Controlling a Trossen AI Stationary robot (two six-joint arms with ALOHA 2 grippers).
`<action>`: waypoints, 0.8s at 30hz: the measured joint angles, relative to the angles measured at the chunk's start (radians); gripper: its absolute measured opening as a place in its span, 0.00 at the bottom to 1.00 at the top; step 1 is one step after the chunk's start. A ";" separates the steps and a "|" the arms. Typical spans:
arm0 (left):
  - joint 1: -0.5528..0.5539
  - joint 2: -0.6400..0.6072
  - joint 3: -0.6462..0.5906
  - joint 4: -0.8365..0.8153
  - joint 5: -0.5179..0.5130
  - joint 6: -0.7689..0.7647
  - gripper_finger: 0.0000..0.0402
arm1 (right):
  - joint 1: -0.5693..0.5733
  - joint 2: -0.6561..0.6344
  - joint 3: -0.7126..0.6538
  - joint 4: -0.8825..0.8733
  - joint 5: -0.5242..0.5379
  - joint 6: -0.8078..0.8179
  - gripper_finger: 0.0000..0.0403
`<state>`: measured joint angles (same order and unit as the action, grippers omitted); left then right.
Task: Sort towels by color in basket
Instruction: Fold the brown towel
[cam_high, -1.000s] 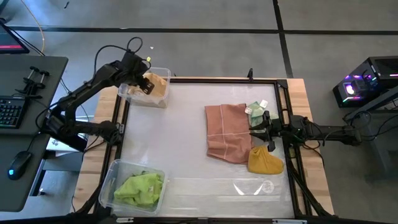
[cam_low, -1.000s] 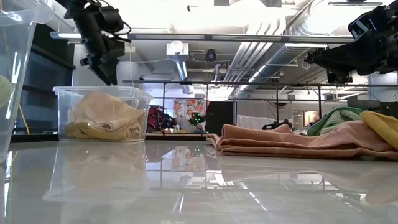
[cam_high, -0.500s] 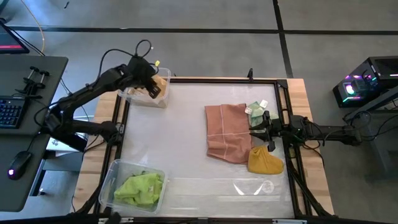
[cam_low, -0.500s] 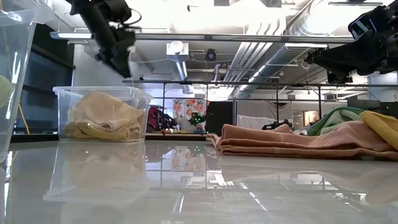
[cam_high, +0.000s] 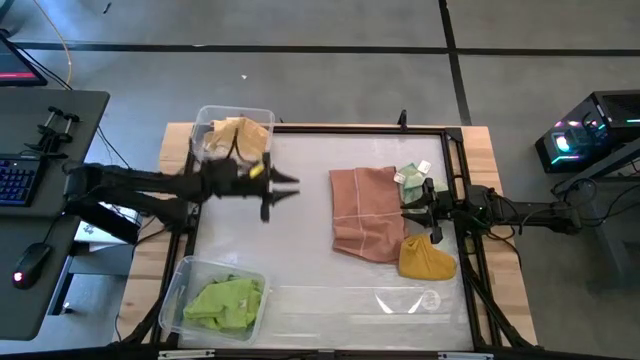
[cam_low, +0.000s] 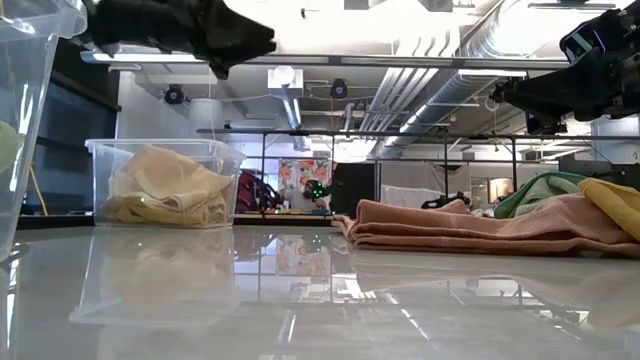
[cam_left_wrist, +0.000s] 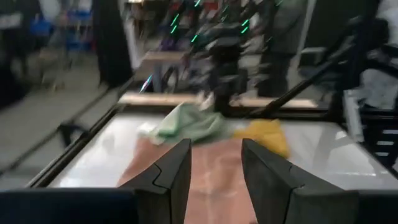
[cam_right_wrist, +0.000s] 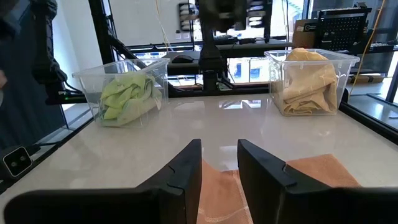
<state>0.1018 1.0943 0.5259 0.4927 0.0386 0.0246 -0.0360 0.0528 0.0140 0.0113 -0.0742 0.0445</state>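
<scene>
Table (cam_high: 300, 240): white glossy top inside a dark frame.

Pink-brown towel (cam_high: 363, 212), the largest cloth, lies flat on the right half of the table. Clear bin (cam_high: 215, 300) at the near left corner holds a lime green towel (cam_high: 226, 300). Second clear bin (cam_high: 232, 135) at the far left corner holds a tan towel (cam_high: 243, 137), bunched.

Mustard yellow towel (cam_high: 426, 260) lies crumpled just beside the pink-brown towel's near right corner. Sage green towel (cam_high: 408, 180) lies bunched at its far right corner.

Left gripper (cam_high: 285, 187) is out over the table's left half, above the surface, fingers apart, nothing between them. Right gripper (cam_high: 412, 210) hovers at the pink-brown towel's right edge, fingers apart with a narrow gap, empty.
</scene>
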 joint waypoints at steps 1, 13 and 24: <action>-0.043 0.019 -0.025 0.061 -0.031 0.012 0.31 | 0.000 0.000 0.000 0.000 0.000 0.000 0.24; -0.263 0.381 0.010 0.322 -0.312 0.033 0.31 | -0.001 0.000 0.000 0.006 0.000 -0.044 0.24; -0.258 0.542 0.090 0.321 -0.311 0.050 0.31 | 0.002 0.001 -0.004 0.205 0.010 0.114 0.24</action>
<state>-0.1562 1.6368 0.6155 0.8142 -0.2727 0.0742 -0.0340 0.0537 0.0101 0.2158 -0.0644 0.1581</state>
